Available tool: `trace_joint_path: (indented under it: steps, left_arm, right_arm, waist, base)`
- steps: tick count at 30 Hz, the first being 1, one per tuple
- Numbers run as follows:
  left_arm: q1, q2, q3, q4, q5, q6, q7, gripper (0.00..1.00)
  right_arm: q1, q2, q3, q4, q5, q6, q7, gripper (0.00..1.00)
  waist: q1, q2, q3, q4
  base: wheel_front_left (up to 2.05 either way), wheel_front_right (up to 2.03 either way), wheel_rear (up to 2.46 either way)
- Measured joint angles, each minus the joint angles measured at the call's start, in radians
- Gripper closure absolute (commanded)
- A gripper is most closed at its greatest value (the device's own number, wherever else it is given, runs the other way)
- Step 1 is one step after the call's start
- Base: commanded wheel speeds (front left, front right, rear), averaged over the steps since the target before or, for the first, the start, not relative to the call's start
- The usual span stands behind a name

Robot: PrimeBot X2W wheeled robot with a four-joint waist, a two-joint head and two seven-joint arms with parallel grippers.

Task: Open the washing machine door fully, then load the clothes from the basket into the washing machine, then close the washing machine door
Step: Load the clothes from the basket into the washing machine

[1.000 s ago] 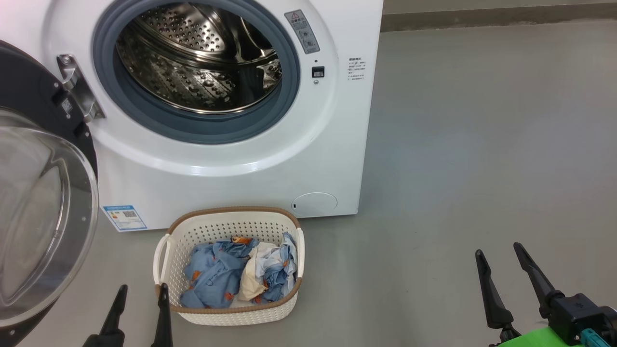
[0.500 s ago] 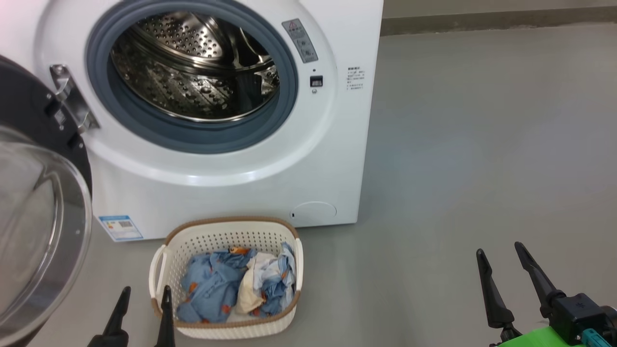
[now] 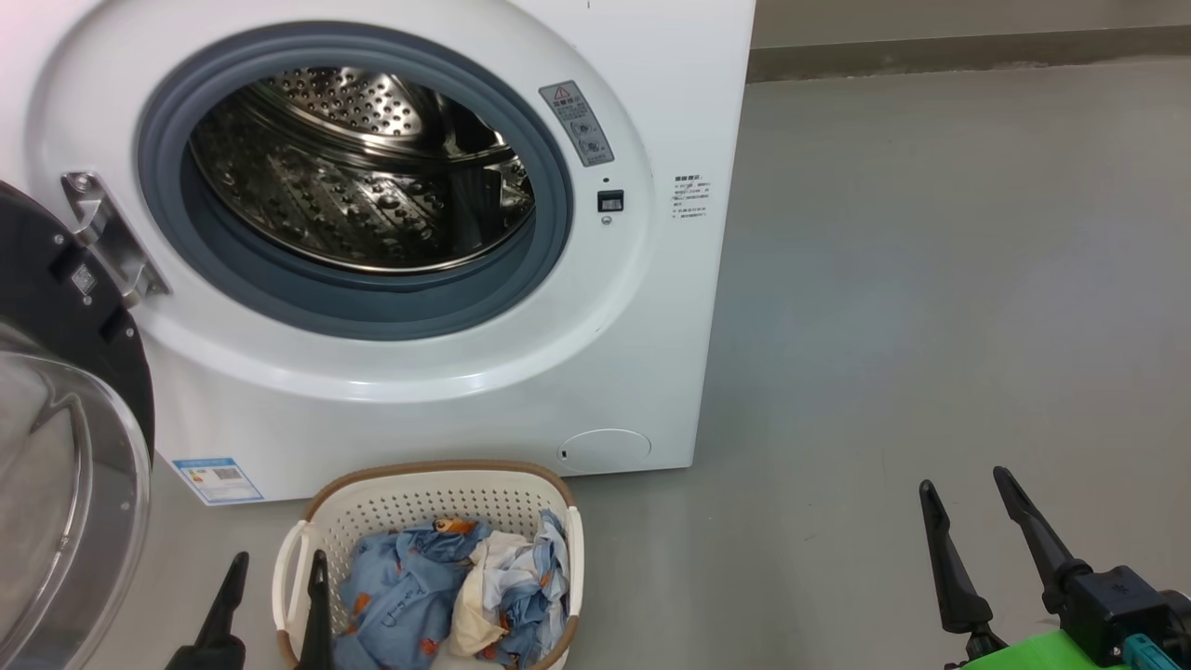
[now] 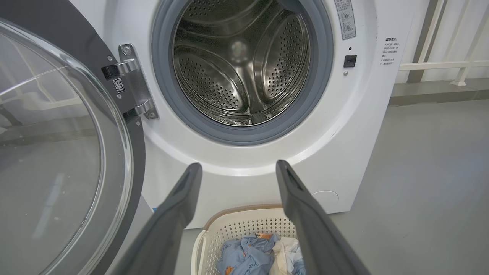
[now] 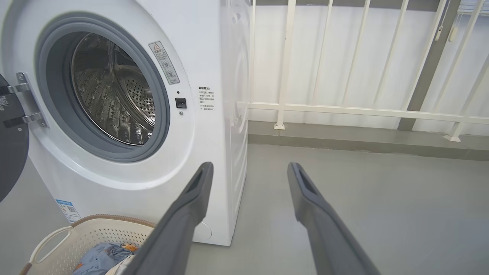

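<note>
The white washing machine point(image 3: 577, 391) stands before me with its steel drum point(image 3: 363, 177) empty. Its black-rimmed glass door point(image 3: 65, 484) is swung wide open on the left, also close up in the left wrist view point(image 4: 57, 152). The cream basket point(image 3: 437, 484) sits on the floor in front of the machine, holding the blue printed and cream clothes point(image 3: 400, 596). My left gripper point(image 3: 279, 558) is open just left of the basket, above it in the left wrist view point(image 4: 237, 165). My right gripper point(image 3: 962, 478) is open and empty over bare floor far to the right point(image 5: 250, 165).
Grey floor point(image 3: 930, 279) stretches to the right of the machine. A white railing point(image 5: 344, 110) on a low kerb runs behind it. The open door takes up the room at my left.
The whole head picture has slid downward and the machine looks a little larger, so the camera moved. Both grippers stay open in the same spots.
</note>
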Motion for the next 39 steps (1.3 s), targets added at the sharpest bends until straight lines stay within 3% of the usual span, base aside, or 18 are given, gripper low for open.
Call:
trace_joint_path:
  steps: [28,32,39]
  left_arm:
    - [-0.021,0.006,-0.038,0.001,-0.001,0.017,-0.002,0.00]
    - [-0.090,-0.002,-0.080,0.075,-0.009,-0.028,0.001,0.00]
    - [-0.256,-0.033,-0.146,0.324,-0.056,-0.082,0.029,0.00]
  right_arm:
    - [-0.004,0.004,-0.001,-0.002,0.000,0.000,0.000,0.00]
    - [-0.008,0.004,0.000,-0.007,0.000,0.000,0.000,0.00]
    - [-0.075,0.001,0.013,-0.021,0.004,0.000,0.000,0.00]
  waist:
    - [0.0000,0.0000,0.029,-0.001]
    - [0.0000,0.0000,0.060,0.003]
    - [0.0001,0.0000,0.129,0.008]
  base:
    - [0.00,0.00,0.00]
    - [0.00,0.00,0.00]
    - [0.00,0.00,0.00]
